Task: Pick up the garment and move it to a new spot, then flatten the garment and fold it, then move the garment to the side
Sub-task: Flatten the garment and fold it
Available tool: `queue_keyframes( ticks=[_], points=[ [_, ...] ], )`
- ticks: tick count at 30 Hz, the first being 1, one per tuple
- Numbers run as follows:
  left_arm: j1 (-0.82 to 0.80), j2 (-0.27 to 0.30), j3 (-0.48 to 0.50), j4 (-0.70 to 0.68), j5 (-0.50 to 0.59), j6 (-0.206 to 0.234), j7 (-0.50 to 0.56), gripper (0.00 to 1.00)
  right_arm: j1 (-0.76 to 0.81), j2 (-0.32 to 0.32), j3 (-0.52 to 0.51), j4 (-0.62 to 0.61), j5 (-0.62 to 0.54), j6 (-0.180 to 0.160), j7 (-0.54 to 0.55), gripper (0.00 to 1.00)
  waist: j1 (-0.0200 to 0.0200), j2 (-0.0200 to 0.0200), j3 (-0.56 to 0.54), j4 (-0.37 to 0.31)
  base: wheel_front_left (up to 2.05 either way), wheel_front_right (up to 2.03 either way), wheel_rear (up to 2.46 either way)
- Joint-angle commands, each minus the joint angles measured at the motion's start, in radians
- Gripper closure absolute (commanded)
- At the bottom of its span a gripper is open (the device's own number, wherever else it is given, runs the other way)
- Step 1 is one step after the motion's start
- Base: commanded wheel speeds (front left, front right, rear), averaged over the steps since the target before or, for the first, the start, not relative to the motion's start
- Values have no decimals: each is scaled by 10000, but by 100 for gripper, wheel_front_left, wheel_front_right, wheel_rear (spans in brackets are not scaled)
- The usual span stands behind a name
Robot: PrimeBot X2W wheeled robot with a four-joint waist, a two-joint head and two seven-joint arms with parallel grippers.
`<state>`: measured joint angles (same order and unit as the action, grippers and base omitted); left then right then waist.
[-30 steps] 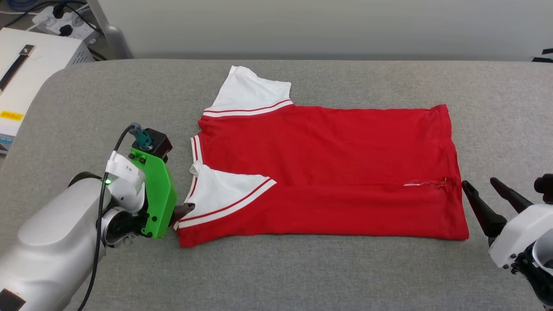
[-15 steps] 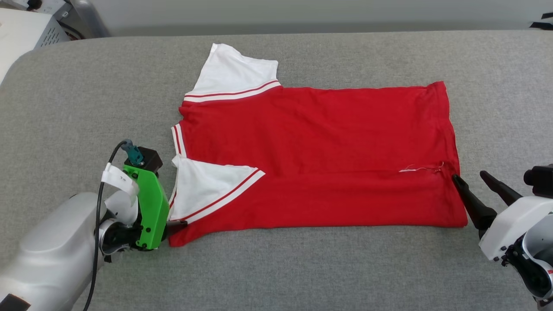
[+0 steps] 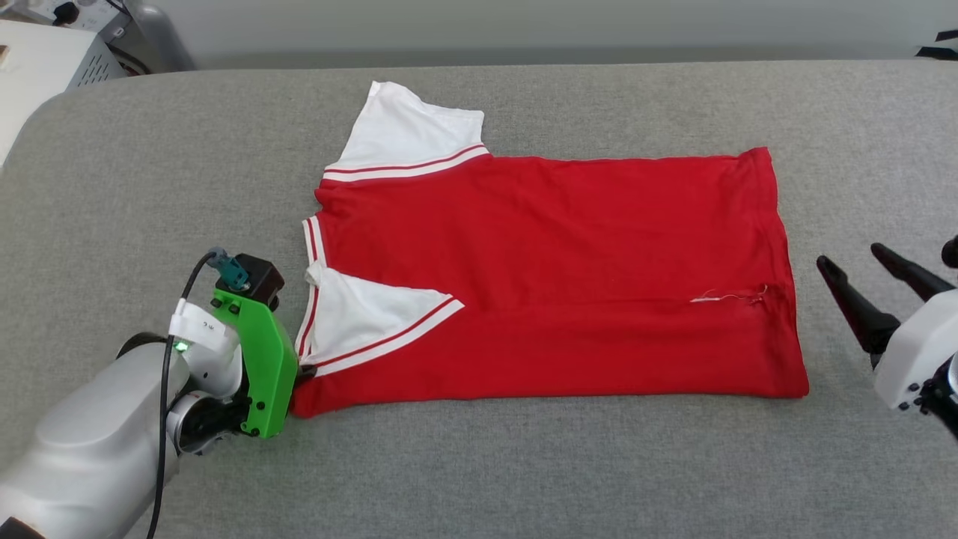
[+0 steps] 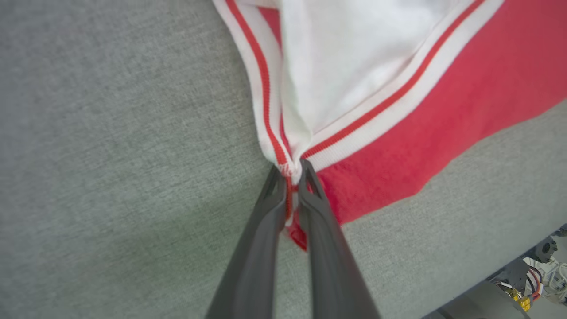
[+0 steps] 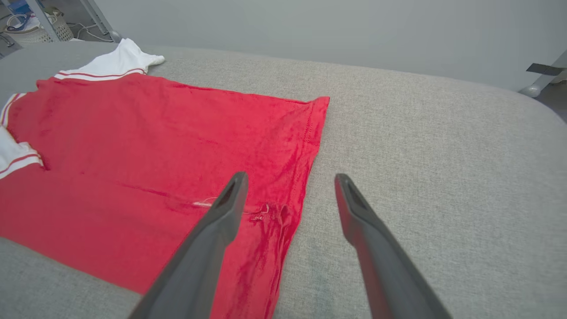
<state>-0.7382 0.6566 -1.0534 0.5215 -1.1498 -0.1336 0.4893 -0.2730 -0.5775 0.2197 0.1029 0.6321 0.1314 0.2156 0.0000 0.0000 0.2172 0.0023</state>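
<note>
Right tool point(image 3: 849, 254) withdrew from garment point(image 3: 554, 277) hem.

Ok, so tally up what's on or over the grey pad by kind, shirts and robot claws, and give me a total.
garment: 1 (red T-shirt with white sleeves, lying on the grey pad)
claws: 2 (left claw shut on the garment's edge at the near sleeve; right claw open by the hem)
Total: 3
</note>
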Motion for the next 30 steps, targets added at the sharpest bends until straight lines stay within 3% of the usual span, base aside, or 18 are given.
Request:
queue_keyframes(
  ticks=[1, 9, 15, 21, 30],
  points=[
    [71, 127, -21, -169, 139, 30, -188, 100, -274, -221, 49, -153, -21, -7, 328, 0, 0, 0, -112, 69, 0, 0, 0],
    [-64, 368, -113, -1016, 551, 46, -712, 100, -688, -1515, 743, -801, 1058, -7, 3454, 0, 0, 0, -151, 329, 0, 0, 0],
    [-171, 334, -199, -1436, 806, 171, -781, 100, -756, -1674, 1029, -626, 1434, -7, 5320, 0, 0, 0, 19, 481, 0, 0, 0],
    [-367, 231, -172, -1587, 953, 243, -906, 100, -734, -1328, 1243, 70, 1176, -7, 5580, 0, 0, 0, 283, 667, 0, 0, 0],
    [-546, 141, -188, -1471, 1093, 212, -1101, 100, -593, -628, 2030, 1499, 899, -7, 5045, 0, 0, 0, 696, 816, 0, 0, 0]
  ],
)
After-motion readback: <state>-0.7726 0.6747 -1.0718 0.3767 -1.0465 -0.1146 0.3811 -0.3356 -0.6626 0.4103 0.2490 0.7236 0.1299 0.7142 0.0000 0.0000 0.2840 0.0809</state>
